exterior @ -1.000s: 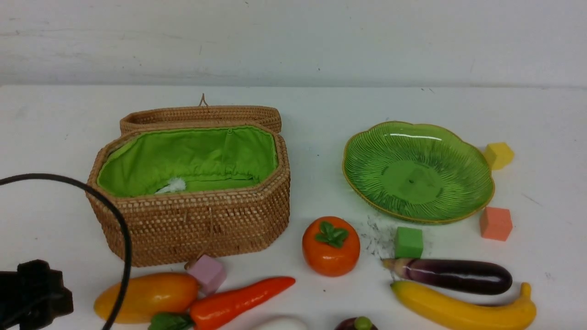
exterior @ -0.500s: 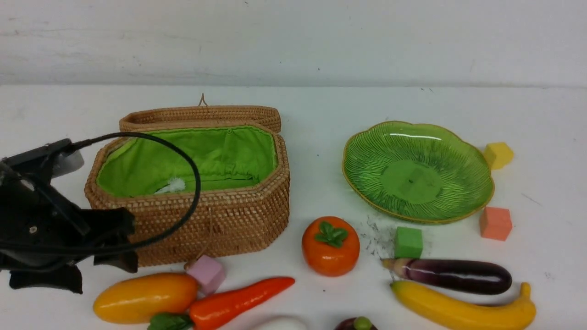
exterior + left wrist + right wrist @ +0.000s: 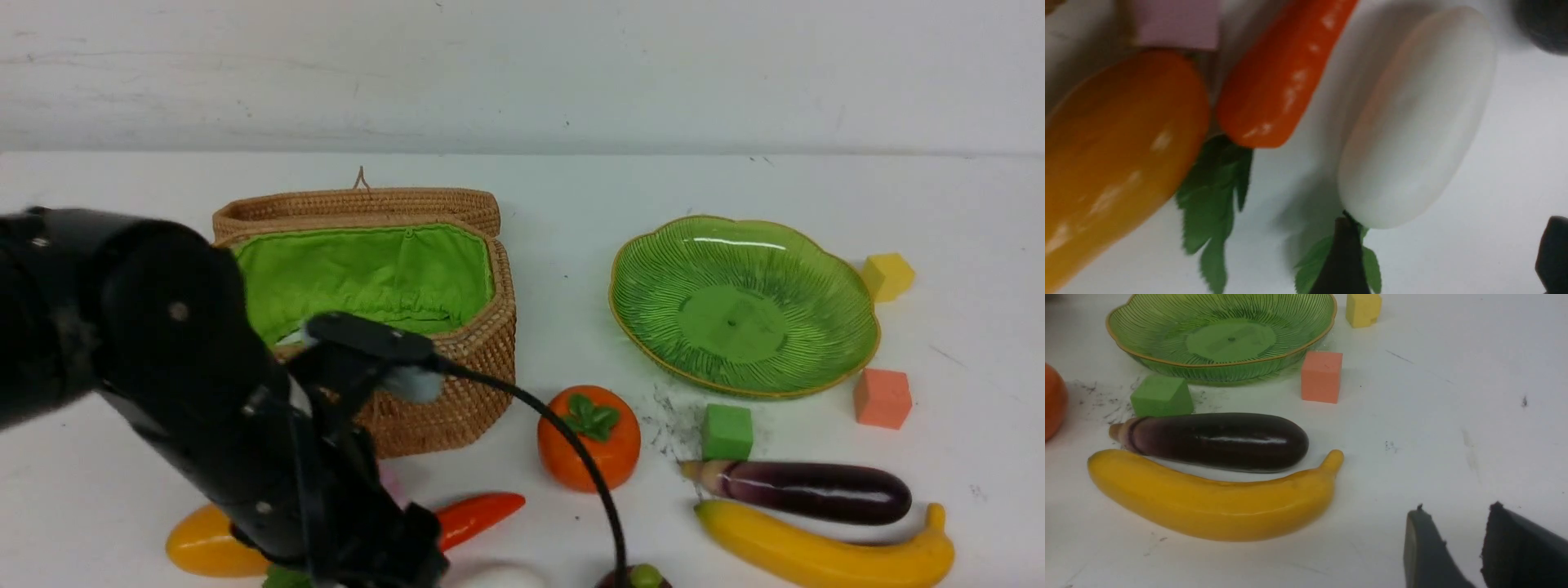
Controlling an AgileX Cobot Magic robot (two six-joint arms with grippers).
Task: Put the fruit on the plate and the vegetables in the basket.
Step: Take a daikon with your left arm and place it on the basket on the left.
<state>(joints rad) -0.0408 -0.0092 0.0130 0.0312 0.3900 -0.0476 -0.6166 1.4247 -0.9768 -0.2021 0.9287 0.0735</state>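
Left gripper (image 3: pixel 1449 261) spread wide by the radish (image 3: pixel 1412 118), before the basket (image 3: pixel 465 384).
Carrot (image 3: pixel 1286 69) and mango (image 3: pixel 1118 151) lie there too; plate (image 3: pixel 816 278), eggplant (image 3: pixel 1220 441), banana (image 3: pixel 1208 502) right of the basket; right gripper (image 3: pixel 1457 543) slightly parted, empty.

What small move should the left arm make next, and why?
Probably ease the left gripper forward until its open jaws straddle the white radish. The radish lies just ahead of the fingers, nothing is held yet, and the basket stands open with its lid back.

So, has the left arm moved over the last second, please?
Yes. The left arm swung rightward and now hides the left end of the basket, partly visible before.
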